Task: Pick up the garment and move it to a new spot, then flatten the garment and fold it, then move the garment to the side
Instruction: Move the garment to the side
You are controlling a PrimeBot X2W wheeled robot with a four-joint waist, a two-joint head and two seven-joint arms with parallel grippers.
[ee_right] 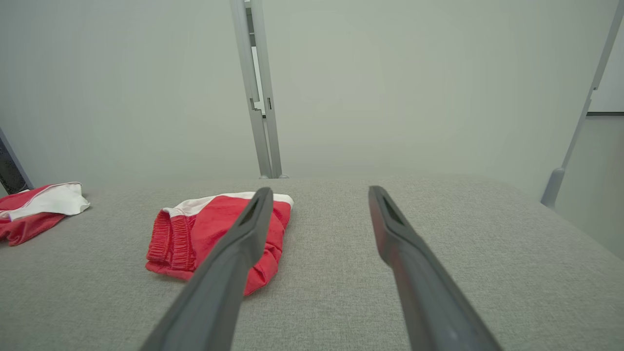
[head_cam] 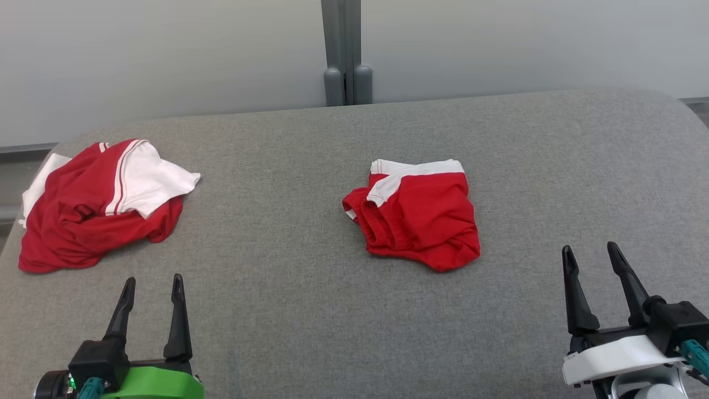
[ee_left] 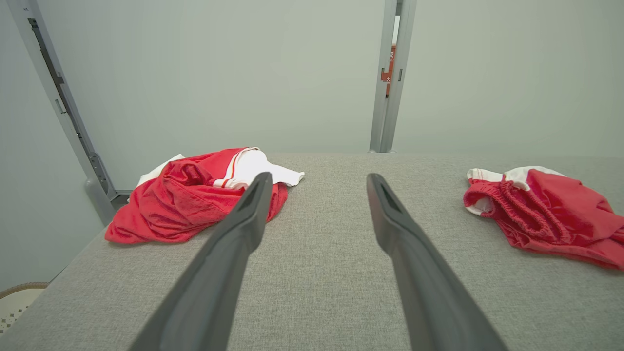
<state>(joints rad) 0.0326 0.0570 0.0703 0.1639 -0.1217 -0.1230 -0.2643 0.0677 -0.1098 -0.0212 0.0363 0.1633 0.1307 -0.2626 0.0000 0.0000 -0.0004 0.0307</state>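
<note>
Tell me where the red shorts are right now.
In the head view, the red shorts lie near the middle of the grey table, right of the crumpled jersey.

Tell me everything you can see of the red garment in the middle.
The folded red garment looks like shorts of thin, slightly shiny cloth, with a white band along its far edge and a gathered elastic waistband on its left side. It lies flat as a compact, slightly wrinkled bundle near the middle of the grey fabric surface. Only that surface touches it; the crumpled red and white garment lies well apart to its left.
</note>
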